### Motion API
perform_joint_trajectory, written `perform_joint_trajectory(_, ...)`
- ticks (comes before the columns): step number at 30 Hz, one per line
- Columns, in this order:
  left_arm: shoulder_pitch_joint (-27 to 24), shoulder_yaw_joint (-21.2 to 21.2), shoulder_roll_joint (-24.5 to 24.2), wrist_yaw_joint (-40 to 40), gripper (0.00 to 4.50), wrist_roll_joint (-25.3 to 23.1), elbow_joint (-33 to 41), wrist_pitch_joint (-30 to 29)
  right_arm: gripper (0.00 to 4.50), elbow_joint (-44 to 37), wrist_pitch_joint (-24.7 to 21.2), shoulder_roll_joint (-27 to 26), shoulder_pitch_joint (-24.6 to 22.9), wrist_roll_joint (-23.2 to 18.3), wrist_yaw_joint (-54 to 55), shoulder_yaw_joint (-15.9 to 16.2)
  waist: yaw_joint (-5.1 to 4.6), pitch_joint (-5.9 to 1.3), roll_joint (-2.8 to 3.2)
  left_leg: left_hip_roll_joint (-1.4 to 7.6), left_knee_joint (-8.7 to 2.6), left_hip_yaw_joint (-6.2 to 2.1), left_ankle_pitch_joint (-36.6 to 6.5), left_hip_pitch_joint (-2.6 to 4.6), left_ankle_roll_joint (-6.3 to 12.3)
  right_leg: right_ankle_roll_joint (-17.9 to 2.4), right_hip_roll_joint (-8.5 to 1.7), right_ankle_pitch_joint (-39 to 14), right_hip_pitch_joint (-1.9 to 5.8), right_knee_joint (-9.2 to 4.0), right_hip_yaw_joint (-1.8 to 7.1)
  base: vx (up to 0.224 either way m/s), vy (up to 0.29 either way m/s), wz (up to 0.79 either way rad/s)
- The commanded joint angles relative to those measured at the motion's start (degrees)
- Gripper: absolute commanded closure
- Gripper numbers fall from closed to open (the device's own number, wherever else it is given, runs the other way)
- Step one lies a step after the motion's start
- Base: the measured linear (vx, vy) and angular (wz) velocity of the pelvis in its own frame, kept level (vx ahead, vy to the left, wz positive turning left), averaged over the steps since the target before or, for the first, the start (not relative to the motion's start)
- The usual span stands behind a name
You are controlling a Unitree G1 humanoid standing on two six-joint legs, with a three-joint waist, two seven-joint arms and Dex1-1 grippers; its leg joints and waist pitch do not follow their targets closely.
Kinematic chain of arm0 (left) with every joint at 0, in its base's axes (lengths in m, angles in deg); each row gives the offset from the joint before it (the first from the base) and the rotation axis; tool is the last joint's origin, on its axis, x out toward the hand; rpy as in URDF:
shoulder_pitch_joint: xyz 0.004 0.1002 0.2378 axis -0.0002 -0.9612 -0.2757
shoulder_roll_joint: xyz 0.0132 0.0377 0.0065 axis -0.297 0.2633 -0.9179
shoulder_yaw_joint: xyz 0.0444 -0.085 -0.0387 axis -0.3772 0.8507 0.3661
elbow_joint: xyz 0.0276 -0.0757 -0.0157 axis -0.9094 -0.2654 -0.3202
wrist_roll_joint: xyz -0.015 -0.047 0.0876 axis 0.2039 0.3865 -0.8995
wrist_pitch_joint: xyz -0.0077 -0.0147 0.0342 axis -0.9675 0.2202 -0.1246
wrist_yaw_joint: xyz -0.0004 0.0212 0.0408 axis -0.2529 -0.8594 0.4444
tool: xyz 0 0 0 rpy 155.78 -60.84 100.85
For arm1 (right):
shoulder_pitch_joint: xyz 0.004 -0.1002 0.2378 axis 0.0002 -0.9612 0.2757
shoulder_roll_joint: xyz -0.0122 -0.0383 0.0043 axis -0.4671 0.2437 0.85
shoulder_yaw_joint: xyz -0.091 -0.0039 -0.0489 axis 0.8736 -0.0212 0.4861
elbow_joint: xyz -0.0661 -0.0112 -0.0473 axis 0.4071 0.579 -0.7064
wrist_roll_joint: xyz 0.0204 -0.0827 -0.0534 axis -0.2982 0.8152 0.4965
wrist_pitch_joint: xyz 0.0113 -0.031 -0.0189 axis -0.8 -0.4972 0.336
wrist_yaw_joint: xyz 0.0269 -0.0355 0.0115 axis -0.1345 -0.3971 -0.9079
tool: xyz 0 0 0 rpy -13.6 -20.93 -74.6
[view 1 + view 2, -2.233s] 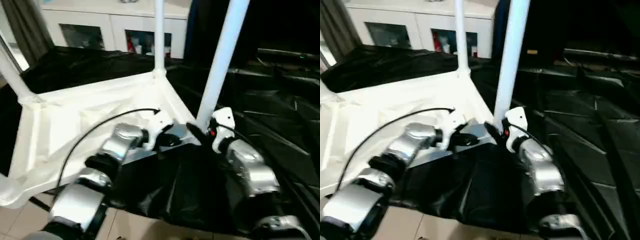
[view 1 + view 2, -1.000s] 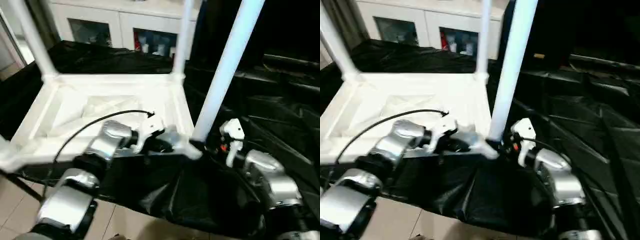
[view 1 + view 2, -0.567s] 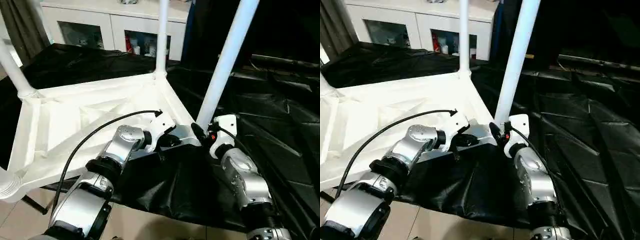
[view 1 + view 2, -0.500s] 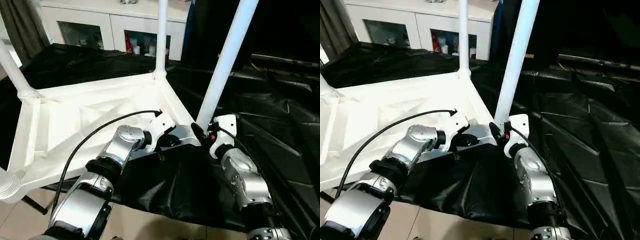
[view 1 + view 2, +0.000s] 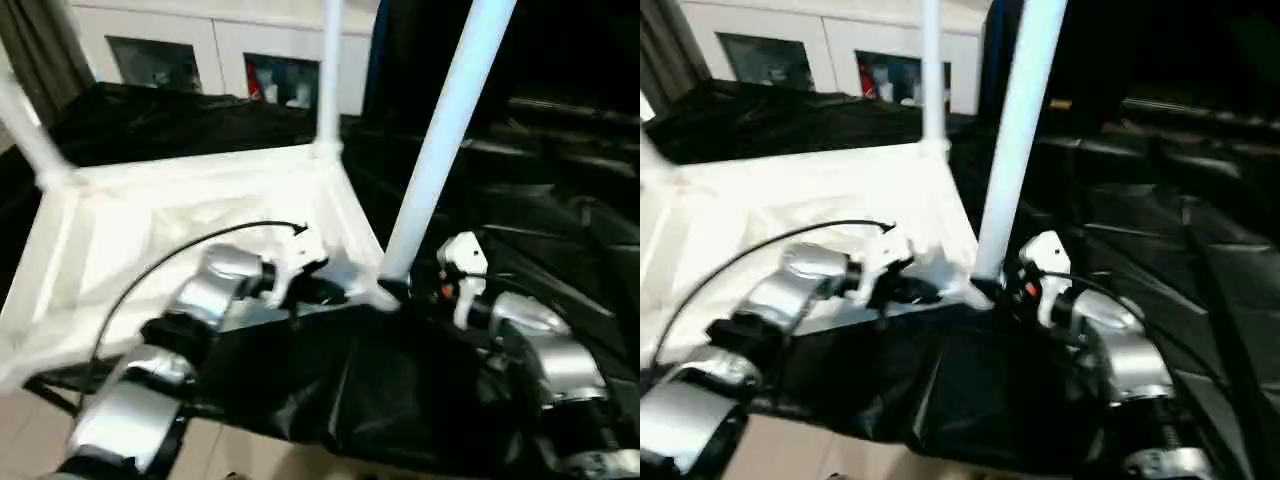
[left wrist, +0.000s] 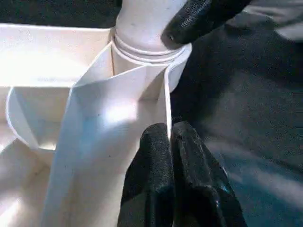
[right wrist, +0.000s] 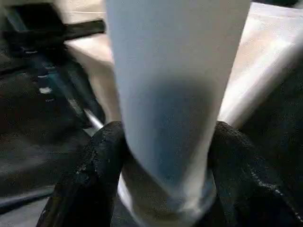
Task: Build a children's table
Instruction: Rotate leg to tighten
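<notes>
Head cam: white table top lies upside down w/ ribbed underside up, mid-left of frame, on black sheeting. Three legs stand up from corner sockets: far-left leg at upper left, back leg top center, near leg running to upper right. Left gripper sits at the near rim just left of that near leg's base. Right gripper is at the base from the right side.

Left wrist cam: left gripper's fingers pressed together, pinching the thin rim wall of the top, bottom center. Corner socket w/ leg in it at top center, a black fingertip of the other gripper touching it.

Right wrist cam: near leg's tube center frame, right gripper's fingers spread about halfway, one either side, both against it.
</notes>
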Motion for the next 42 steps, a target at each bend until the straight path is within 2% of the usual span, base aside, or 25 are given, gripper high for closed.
perform_joint_trajectory(1, -1.66, -3.68, 0.0, 6.09, 4.5, -0.31, 1.12, -0.24, 1.77, -1.13, -0.99, 0.91, -0.43, -0.34, -4.87, 2.99, 0.75, -3.48, -0.09, 2.35, -2.36, -0.6, -4.29, 0.0, 8.5, -19.27, -3.0, 9.09, 3.11, -1.63, 2.0, 0.0, 0.0, 0.0)
perform_joint_trajectory(2, -1.72, -3.79, -0.3, 6.76, 4.5, -0.25, 1.36, -0.54, 1.77, -1.29, -1.13, 1.22, -0.41, -0.47, -5.64, 3.14, 1.24, -3.65, 0.02, 2.45, -2.12, -0.53, -2.88, 0.08, 9.16, -19.54, -2.94, 10.78, 3.02, -1.32, 1.93, 0.0, 0.0, 0.0)
perform_joint_trajectory(4, -1.73, -3.94, -0.66, 7.45, 4.5, -0.21, 1.62, -1.01, 1.77, -1.45, -1.03, 1.6, -0.38, -0.44, -6.44, 3.56, 1.5, -3.66, 0.06, 2.47, -2.02, -0.55, -2.31, -0.08, 9.52, -19.57, -2.98, 11.08, 2.98, -1.19, 1.86, 0.0, 0.0, 0.0)
perform_joint_trajectory(6, -1.42, -4.09, -1.37, 8.33, 4.5, -0.31, 1.78, -1.34, 1.77, -1.04, -0.85, 2.03, -0.07, -0.44, -7.81, 4.52, 2.05, -3.24, -0.01, 2.67, -2.45, -0.57, -6.13, 0.05, 7.76, -18.66, -3.05, 3.47, 2.7, -1.81, 1.69, 0.0, 0.0, 0.0)
perform_joint_trajectory(9, -1.26, -3.77, -1.55, 7.92, 4.5, -0.33, 1.75, -1.18, 1.93, -0.84, -1.06, 1.93, -0.1, -0.66, -8.44, 4.76, 2.13, -2.91, 0.01, 2.75, -2.9, -0.61, -10.67, 0.23, 4.88, -17.28, -3.1, -3.95, 2.5, -2.47, 1.81, 0.0, 0.0, 0.0)
perform_joint_trajectory(13, -1.32, -3.4, -2.16, 7.73, 4.5, 0.22, 2.48, -1.46, 2.15, -0.83, -1.5, 1.74, -0.21, -1.45, -9.4, 5.22, 2.1, -2.76, -0.07, 2.67, -3.04, -0.71, -12.65, 0.13, 3.16, -15.71, -3.25, -8.43, 2.37, -2.79, 1.98, 0.0, 0.0, 0.0)
perform_joint_trajectory(19, -0.57, -2.29, -1.18, 2.62, 4.5, -0.62, 1.35, -1.76, 2.34, -1.36, -2.3, 0.74, -1.18, -1.85, -7.97, 5.13, 2.14, -2.91, -0.18, 2.49, -2.92, -0.77, -11.44, -0.03, 3.19, -15.16, -3.24, -7.33, 2.42, -2.7, 2.02, 0.0, 0.0, 0.0)
perform_joint_trajectory(21, -0.01, -1.34, 0.01, -1.76, 4.5, -0.84, 0.08, -1.57, 2.36, -0.54, -2.94, -0.9, -1.76, -0.96, -3.6, 4.33, 2.12, -2.75, 0.06, 2.42, -3.0, -0.79, -12.11, 0.01, 2.96, -14.92, -3.26, -8.61, 2.24, -2.9, 2.04, 0.0, 0.0, 0.0)
perform_joint_trajectory(24, 0.36, -0.39, 1.17, -5.02, 4.5, -0.71, -0.61, -1.77, 2.42, 0.67, -2.81, -3.23, -1.94, -0.07, 1.73, 3.1, 1.91, -2.48, -0.06, 2.39, -3.36, -0.92, -15.58, 0.33, 1.64, -13.47, -3.39, -14.93, 1.94, -3.63, 2.12, 0.0, 0.0, 0.0)
perform_joint_trajectory(25, 1.13, 0.67, 3.75, -10.59, 4.5, -0.86, -2.17, -2.15, 2.44, 3.41, -3.69, -7.15, -1.62, 2.4, 11.8, 1.72, 1.6, -2.32, 0.33, 2.29, -3.53, -0.96, -17.12, 0.41, 0.62, -12.62, -3.31, -17.58, 1.7, -4.02, 2.15, 0.0, 0.0, 0.0)
perform_joint_trajectory(26, 1.25, 0.8, 4.16, -11.44, 4.5, -0.9, -2.43, -2.18, 2.46, 3.8, -3.77, -7.7, -1.57, 2.81, 13.22, 1.59, 1.35, -2.18, 0.18, 2.1, -3.71, -1.25, -19.0, 0.56, -0.61, -11.35, -3.33, -21.55, 1.62, -4.32, 2.0, 0.0, 0.0, 0.0)
perform_joint_trajectory(27, 1.68, 1.1, 5.92, -14.71, 4.5, -1.18, -3.42, -2.32, 2.46, 4.85, -4.48, -10.3, -1.43, 3.81, 18.42, 1.08, 1.14, -2.11, 0.03, 2.02, -3.84, -1.39, -19.46, 0.47, -0.89, -10.43, -3.34, -23.48, 1.75, -4.48, 1.95, 0.0, 0.0, 0.0)
perform_joint_trajectory(28, 1.68, 1.1, 5.92, -14.71, 4.5, -1.18, -3.42, -2.32, 2.47, 4.85, -4.48, -10.3, -1.43, 3.81, 18.42, 1.08, 0.97, -2.04, 1.07, 2.07, -3.94, -1.6, -20.09, 0.56, -1.51, -10.05, -3.38, -24.36, 1.64, -4.41, 1.99, 0.0, 0.0, 0.0)
perform_joint_trajectory(29, 1.92, 1.27, 7.15, -16.9, 4.5, -1.34, -3.99, -2.5, 2.48, 5.3, -4.85, -12.17, -1.25, 4.23, 21.56, 0.76, 0.34, -1.95, 0.48, 1.98, -4.08, -1.71, -22.81, 0.83, -1.67, -8.82, -3.2, -26.98, 1.46, -5.04, 1.89, 0.0, 0.0, 0.0)
perform_joint_trajectory(30, 2.09, 1.39, 8.56, -18.62, 4.5, -1.32, -4.33, -2.93, 2.49, 6.06, -5.39, -14.46, -0.78, 4.55, 25.7, 0.03, 0.06, -1.97, 1.23, 1.91, -4.09, -1.78, -24.17, 1.15, -1.57, -8.54, -3.26, -27.89, 1.24, -5.31, 1.91, 0.0, 0.0, 0.0)
perform_joint_trajectory(31, 2.16, 1.36, 9.87, -20.12, 4.5, -1.34, -4.54, -3.18, 2.5, 6.65, -6.08, -16.58, -0.32, 4.57, 29.26, -0.65, -0.25, -1.89, 1.0, 1.91, -4.14, -1.72, -24.66, 1.1, -1.5, -8.4, -3.16, -28.28, 1.12, -5.55, 1.9, 0.0, 0.0, 0.0)
perform_joint_trajectory(32, 2.17, 1.36, 10.4, -20.53, 4.5, -1.28, -4.54, -3.3, 2.5, 6.78, -6.23, -17.32, -0.13, 4.59, 30.25, -0.74, -0.4, -1.99, 1.22, 1.9, -4.18, -1.83, -24.7, 1.14, -1.71, -8.41, -3.19, -28.13, 1.11, -5.49, 1.85, 0.0, 0.0, 0.0)
perform_joint_trajectory(34, 2.27, 1.29, 12.71, -22.08, 4.5, -1.03, -4.62, -3.69, 2.5, 7.01, -6.6, -20.35, 0.63, 5.02, 33.85, -0.62, -0.72, -2.1, 1.1, 1.87, -4.4, -2.02, -24.75, 0.92, -1.83, -7.92, -3.12, -27.79, 1.32, -5.57, 1.66, 0.0, 0.0, 0.0)
perform_joint_trajectory(35, 2.42, 1.32, 13.53, -22.52, 4.5, -0.97, -4.82, -3.61, 2.5, 6.84, -6.25, -21.22, 0.87, 5.85, 34.32, -0.04, -0.98, -2.02, 1.06, 1.83, -4.37, -1.99, -25.98, 1.19, -1.66, -7.53, -3.01, -28.14, 0.96, -5.86, 1.63, 0.0, 0.0, 0.0)
perform_joint_trajectory(36, 2.47, 1.32, 13.76, -22.42, 4.5, -0.93, -4.99, -3.35, 2.5, 6.75, -5.78, -21.6, 0.97, 6.27, 34.33, 0.24, -1.14, -2.01, 1.56, 1.8, -4.37, -2.04, -26.58, 1.25, -1.66, -7.56, -3.02, -28.1, 0.92, -5.85, 1.67, 0.0, 0.0, 0.0)
perform_joint_trajectory(37, 2.55, 1.37, 13.9, -22.38, 4.5, -0.97, -5.27, -3.06, 2.5, 6.68, -5.22, -21.8, 1.1, 6.59, 34.32, 0.56, -1.46, -1.96, 1.28, 1.76, -4.42, -2.05, -27.37, 1.08, -1.44, -7.31, -2.93, -28.34, 0.96, -6.03, 1.6, 0.0, 0.0, 0.0)
perform_joint_trajectory(38, 2.63, 1.42, 13.91, -22.44, 4.5, -1.07, -5.52, -2.87, 2.5, 6.63, -4.8, -21.73, 1.2, 6.75, 34.19, 0.82, -1.55, -1.98, 1.66, 1.73, -4.45, -2.11, -27.69, 1.08, -1.45, -7.26, -2.94, -28.26, 0.95, -5.99, 1.6, 0.0, 0.0, 0.0)
perform_joint_trajectory(40, 2.95, 1.3, 13.29, -21.51, 4.5, -1.41, -6.08, -2.11, 2.5, 6.08, -3.52, -21.12, 1.51, 5.97, 32.09, 0.89, -1.64, -2.0, 1.15, 1.64, -4.39, -2.06, -27.77, 1.01, -0.74, -7.03, -3.02, -28.8, 0.92, -6.17, 1.7, 0.0, 0.0, 0.0)
perform_joint_trajectory(41, 2.92, 1.26, 12.95, -21.15, 4.5, -1.44, -6.01, -1.92, 2.15, 5.75, -3.4, -20.86, 1.47, 5.57, 30.94, 0.84, -1.58, -2.04, 1.18, 1.69, -4.38, -2.04, -27.11, 0.97, -0.43, -7.17, -3.1, -28.65, 0.89, -6.14, 1.79, 0.0, 0.0, 0.0)
perform_joint_trajectory(42, 2.8, 1.2, 12.4, -20.21, 4.5, -1.36, -5.78, -1.83, 1.94, 5.41, -3.51, -20.3, 1.45, 4.95, 29.4, 0.62, -1.59, -2.03, 0.68, 1.71, -4.39, -2.01, -26.77, 0.81, -0.17, -7.19, -3.09, -28.69, 0.96, -6.14, 1.77, 0.0, 0.0, 0.0)
